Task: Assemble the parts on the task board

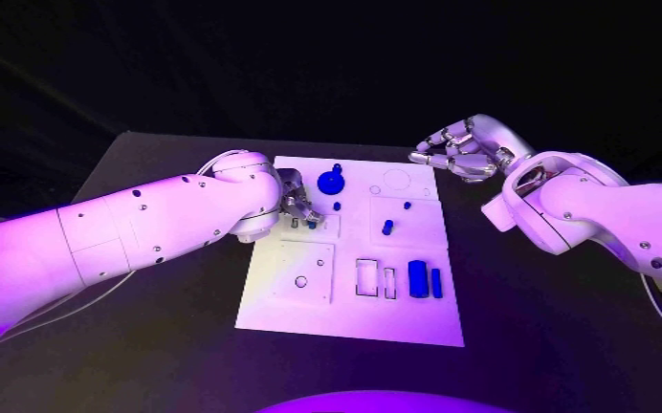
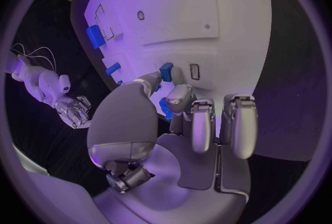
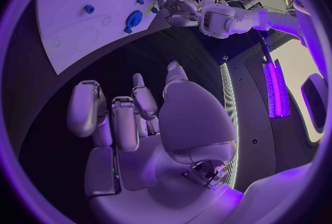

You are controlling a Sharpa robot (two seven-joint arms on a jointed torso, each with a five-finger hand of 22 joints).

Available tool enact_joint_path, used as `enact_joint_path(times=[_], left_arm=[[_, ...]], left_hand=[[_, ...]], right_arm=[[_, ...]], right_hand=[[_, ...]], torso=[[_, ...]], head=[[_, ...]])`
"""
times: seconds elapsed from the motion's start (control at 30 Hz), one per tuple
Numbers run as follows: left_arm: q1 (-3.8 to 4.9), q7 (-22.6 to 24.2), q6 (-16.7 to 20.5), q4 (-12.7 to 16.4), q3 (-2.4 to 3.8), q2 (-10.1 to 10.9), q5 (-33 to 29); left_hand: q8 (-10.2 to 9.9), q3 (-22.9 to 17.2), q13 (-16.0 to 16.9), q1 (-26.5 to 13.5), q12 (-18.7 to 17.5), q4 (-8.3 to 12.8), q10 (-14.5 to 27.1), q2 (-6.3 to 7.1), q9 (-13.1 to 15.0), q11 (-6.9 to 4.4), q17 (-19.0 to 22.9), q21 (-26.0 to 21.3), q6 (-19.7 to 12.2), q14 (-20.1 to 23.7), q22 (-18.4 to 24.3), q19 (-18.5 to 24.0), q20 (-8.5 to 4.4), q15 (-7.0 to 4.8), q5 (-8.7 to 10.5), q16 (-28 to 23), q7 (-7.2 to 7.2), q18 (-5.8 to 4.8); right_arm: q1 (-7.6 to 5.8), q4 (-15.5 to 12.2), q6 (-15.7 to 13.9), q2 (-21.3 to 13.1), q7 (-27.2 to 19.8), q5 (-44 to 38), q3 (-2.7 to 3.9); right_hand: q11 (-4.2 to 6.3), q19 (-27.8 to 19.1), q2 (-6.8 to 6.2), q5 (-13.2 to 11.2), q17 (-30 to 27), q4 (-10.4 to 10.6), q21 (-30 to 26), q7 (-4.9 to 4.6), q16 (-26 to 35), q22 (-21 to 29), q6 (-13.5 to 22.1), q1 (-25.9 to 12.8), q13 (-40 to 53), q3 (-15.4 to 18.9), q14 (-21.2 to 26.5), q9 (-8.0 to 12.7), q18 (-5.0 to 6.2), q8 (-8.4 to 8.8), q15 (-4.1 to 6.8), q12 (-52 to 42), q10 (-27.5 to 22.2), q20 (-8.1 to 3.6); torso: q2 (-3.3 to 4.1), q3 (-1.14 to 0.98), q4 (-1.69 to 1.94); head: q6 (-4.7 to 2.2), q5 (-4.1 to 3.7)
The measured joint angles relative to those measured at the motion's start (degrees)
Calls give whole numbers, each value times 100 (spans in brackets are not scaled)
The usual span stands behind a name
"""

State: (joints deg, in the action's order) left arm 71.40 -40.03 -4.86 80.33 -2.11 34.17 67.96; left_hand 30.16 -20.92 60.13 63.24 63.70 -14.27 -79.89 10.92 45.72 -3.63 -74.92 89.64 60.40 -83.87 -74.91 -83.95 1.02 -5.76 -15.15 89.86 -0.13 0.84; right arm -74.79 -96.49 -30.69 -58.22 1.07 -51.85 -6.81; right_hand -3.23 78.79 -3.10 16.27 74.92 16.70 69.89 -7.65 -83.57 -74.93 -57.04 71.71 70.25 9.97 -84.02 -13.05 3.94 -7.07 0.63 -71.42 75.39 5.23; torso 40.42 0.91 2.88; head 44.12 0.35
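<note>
The left arm reaches in across the black bench [image 1: 165, 160] and bends its wrist down over the left edge of the task board [image 1: 290, 308], where the left hand [image 1: 296, 205] hangs low over the plate. In the left wrist view the thumb and a finger of this hand [image 2: 181, 124] pinch a small blue part [image 2: 166, 72] just above the white surface, beside a small rectangular slot, while the other fingers [image 2: 235, 124] curl back toward the palm, side by side. The right hand [image 1: 462, 153] hovers off the board's far right corner, above bare bench, with its fingers curled loosely inward and nothing in them; the right wrist view shows its palm [image 3: 173, 124] facing the dark top. On the board lie a round blue gear-like part [image 1: 331, 182] near the far edge, a short blue peg [image 1: 387, 228] in the middle, and two blue blocks [image 1: 425, 280] side by side near the right edge.
</note>
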Motion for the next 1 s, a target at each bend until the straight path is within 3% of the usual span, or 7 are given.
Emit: enact_joint_path(times=[0.13, 0.27, 0.37, 0.63, 0.77, 1.0], left_arm=[[-2, 0, 29, 45, 1, 52, -9], [-3, 0, 89, 105, 19, 124, -40], [-1, 0, 145, 154, 61, 162, -88], [37, -2, 251, 263, 194, 234, -230], [138, -2, 244, 269, 241, 311, -319], [418, -2, 109, -18, 275, 368, -431]], left_hand=[[0, 296, -113, -38, -34, -152, 63, -38, 4, 56, 0, 0, -55, 0, 0, 0, 0, 0, 0, 0, 54, 0], [0, 571, -162, -109, -48, -226, 104, -109, 34, 61, 0, 0, -84, 0, 0, -12, -11, 0, 0, 0, 83, 1], [0, 837, -170, -194, -48, -239, 111, -189, 56, 68, 1, 0, -96, 0, 0, -21, -21, 0, 0, 0, 95, 1], [0, 1161, -219, -241, -48, -229, 176, -197, 67, 60, 1, 0, -159, 0, 0, -21, -20, 1, 0, 0, 94, 0], [-9, 1327, -357, 47, -157, -223, 292, -259, 49, 99, 1, 0, -282, 0, 0, -21, -20, 1, 0, 0, 135, 0], [-250, 1506, -796, 246, -520, -247, 583, -381, -167, 188, 1, -57, -420, -10, -4, -21, -20, 56, 0, 0, 249, 0]], right_arm=[[1, 2, -1, 0, -2, 1, 0], [2, 12, -2, 7, -4, 1, 0], [7, 24, -3, 10, -5, 2, 0], [17, 53, -5, 18, -5, 2, -1], [20, 64, -5, 23, -4, 2, -2], [25, 81, -4, 32, -1, 2, -4]], right_hand=[[0, 0, -8, -266, 0, 7, 0, 0, 0, 0, 0, -176, -7, 71, 0, -8, 0, 0, 0, 0, 0, 0], [0, 0, -1, -365, 0, 7, -21, 0, 0, 0, 0, -255, -7, 71, 0, -13, 0, 0, 0, 0, 0, 0], [0, 0, 0, -365, 0, 7, -21, 0, 0, 1, 0, -256, -7, 71, 0, -14, 0, 0, 0, 0, 0, 0], [0, 0, -24, -395, -1, 22, -21, 0, 0, 1, 0, -280, -7, 86, 0, -13, 0, 0, 0, 0, 0, 0], [0, 0, -23, -395, -1, 22, -21, 0, 0, 2, 0, -279, -7, 86, 0, -13, 0, 0, 0, 0, 0, 0], [0, 0, -23, -395, -1, 22, -21, 0, 0, 2, 0, -279, -7, 86, 0, -12, 0, 0, 0, 0, 0, 0]], torso=[[-1, 1, -1], [-1, -1, -10], [-1, -2, -18], [-1, -2, -20], [0, -2, -16], [1, -8, -15]], head=[[-14, 8], [-29, 9], [-36, 10], [-73, 15], [-87, 23], [-122, 51]])
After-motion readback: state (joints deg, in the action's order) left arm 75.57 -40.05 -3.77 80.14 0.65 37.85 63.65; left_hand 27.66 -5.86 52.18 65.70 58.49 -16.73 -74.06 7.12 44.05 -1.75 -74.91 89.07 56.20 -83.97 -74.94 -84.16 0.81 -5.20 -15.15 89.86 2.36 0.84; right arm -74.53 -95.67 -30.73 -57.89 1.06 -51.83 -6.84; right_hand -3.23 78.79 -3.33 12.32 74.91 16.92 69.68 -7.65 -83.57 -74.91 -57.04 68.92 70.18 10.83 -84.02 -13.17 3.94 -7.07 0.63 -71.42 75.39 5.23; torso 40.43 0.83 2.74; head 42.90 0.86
